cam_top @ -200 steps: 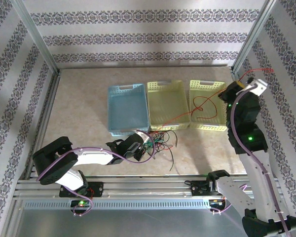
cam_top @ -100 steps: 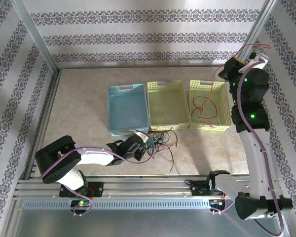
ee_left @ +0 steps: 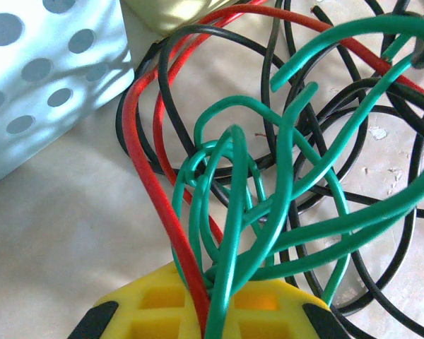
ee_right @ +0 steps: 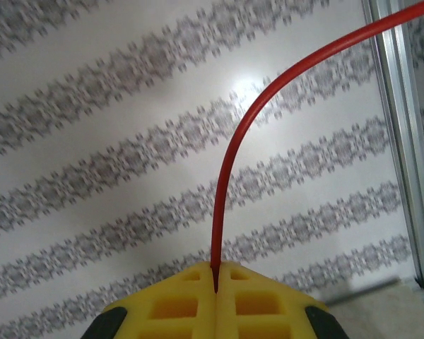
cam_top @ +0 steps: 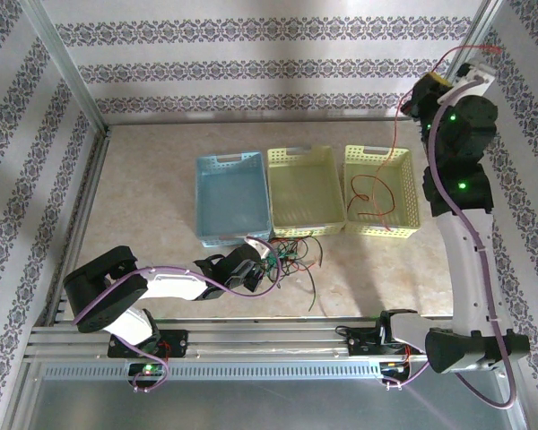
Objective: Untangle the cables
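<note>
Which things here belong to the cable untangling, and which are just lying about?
Job: red cable, green cable, black cable, left gripper, right gripper.
Lying about: blue basket, middle yellow basket, right yellow basket (red cable trails into it).

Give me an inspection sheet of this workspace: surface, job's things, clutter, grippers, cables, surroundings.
surface: beige table, mottled.
job's things: red cable runs from the right gripper down into the right yellow basket; a red, black and green tangle lies in front of the baskets.
clutter: blue basket and middle yellow basket, nothing seen inside either.
grippers: left gripper shut on the tangle's red and green strands; right gripper shut on the red cable, raised high.
cables: lilac arm cables run along both arms.
surroundings: patterned walls, metal frame posts.
</note>
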